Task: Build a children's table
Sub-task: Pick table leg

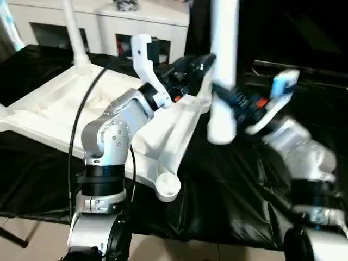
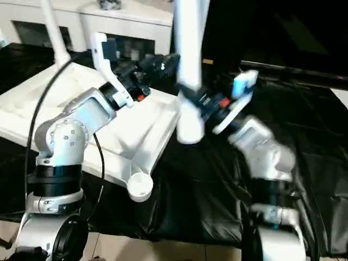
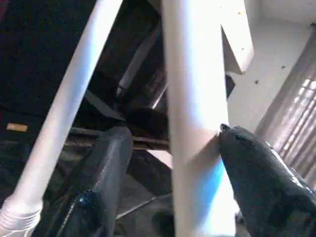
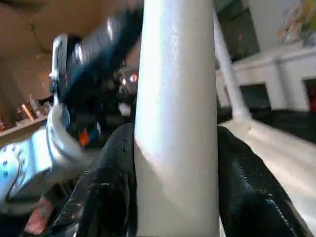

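Observation:
The white tabletop [image 1: 54,103] lies underside up on the black-draped work table. One white leg [image 1: 73,32] stands in its far left corner socket. A second leg [image 1: 224,49] is held upright beside the tabletop's right edge, its lower end hanging well above the cloth. My right gripper [image 1: 228,98] is shut on this leg near its lower end, and both fingers [image 4: 108,182] press its sides. My left gripper [image 1: 204,65] reaches in from the left and stands open around the same leg. One finger [image 3: 256,173] touches it, and the other finger [image 3: 106,173] stays apart. The near corner socket [image 1: 167,185] is empty.
A white cabinet [image 1: 109,27] with dark openings stands behind the work table. Black cloth [image 1: 228,190] covers the table to the right of the tabletop. A black cable [image 1: 81,119] arcs over my left forearm.

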`<state>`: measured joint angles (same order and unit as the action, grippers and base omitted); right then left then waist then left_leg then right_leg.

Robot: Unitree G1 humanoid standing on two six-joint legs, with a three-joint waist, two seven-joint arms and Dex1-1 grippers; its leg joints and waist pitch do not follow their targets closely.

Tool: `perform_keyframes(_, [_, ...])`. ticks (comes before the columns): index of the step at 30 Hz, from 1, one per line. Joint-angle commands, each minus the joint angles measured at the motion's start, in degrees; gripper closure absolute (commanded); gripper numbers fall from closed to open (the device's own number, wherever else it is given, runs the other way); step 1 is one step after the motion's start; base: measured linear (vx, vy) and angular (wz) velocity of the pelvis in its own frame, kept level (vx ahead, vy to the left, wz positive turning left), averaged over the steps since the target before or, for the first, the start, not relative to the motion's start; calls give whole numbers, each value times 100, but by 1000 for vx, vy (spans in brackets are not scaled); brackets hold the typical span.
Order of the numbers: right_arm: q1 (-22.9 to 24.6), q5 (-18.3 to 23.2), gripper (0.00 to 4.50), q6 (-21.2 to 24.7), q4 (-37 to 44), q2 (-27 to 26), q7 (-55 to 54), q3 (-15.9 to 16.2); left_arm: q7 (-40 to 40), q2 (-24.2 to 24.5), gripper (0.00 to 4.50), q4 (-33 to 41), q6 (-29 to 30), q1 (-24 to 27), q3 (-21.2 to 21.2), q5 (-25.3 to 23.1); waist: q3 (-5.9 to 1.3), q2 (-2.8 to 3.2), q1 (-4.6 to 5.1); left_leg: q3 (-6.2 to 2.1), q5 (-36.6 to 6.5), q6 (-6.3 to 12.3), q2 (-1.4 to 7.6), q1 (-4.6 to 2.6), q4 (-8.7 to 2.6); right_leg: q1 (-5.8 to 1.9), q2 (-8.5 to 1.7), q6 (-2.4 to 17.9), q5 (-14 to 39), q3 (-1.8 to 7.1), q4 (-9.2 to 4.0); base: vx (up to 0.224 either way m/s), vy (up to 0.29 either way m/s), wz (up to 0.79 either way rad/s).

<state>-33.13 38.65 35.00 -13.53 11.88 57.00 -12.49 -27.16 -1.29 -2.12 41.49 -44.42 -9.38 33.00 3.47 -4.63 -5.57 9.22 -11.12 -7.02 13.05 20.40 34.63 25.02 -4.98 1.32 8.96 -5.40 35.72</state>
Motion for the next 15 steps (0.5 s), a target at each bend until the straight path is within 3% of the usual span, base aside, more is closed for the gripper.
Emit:
perform_keyframes(1, [-2,105,267,58,324,-2,165,156,64,-45,126,-55,125,-86,100,26,-468,-21,-12,102,-376,320,-56,67,-330,-472,-193,741,1398,210,-433,0,0,0])
perform_keyframes(7, [52,75,267,68,355,-50,154,272,193,-47,126,-70,152,-87,56,81,-456,-57,-21,103,-427,275,-63,82,-333,-473,-207,620,1599,215,-457,0,0,0])
perform_keyframes(10, [73,-57,267,9,366,-37,129,473,354,-40,126,7,202,-47,40,71,-453,-61,-20,99,-432,254,-59,84,-335,-468,-212,567,1660,213,-459,0,0,0])
perform_keyframes(11, [58,-243,267,-113,340,-90,8,629,553,-52,126,56,215,-21,11,-11,-455,-100,-25,96,-412,241,-57,95,-332,-471,-216,527,1687,211,-446,0,0,0])
perform_keyframes(14, [34,-527,267,-221,354,-240,-233,894,929,-119,153,37,246,-25,-115,-80,-451,-73,-14,91,-414,188,-46,81,-340,-448,-218,488,1704,214,-457,0,0,0])
perform_keyframes(15, [34,-527,267,-221,354,-240,-233,894,929,-119,160,37,246,-25,-115,-80,-449,-93,-12,89,-391,161,-51,84,-344,-454,-222,481,1683,212,-456,0,0,0])
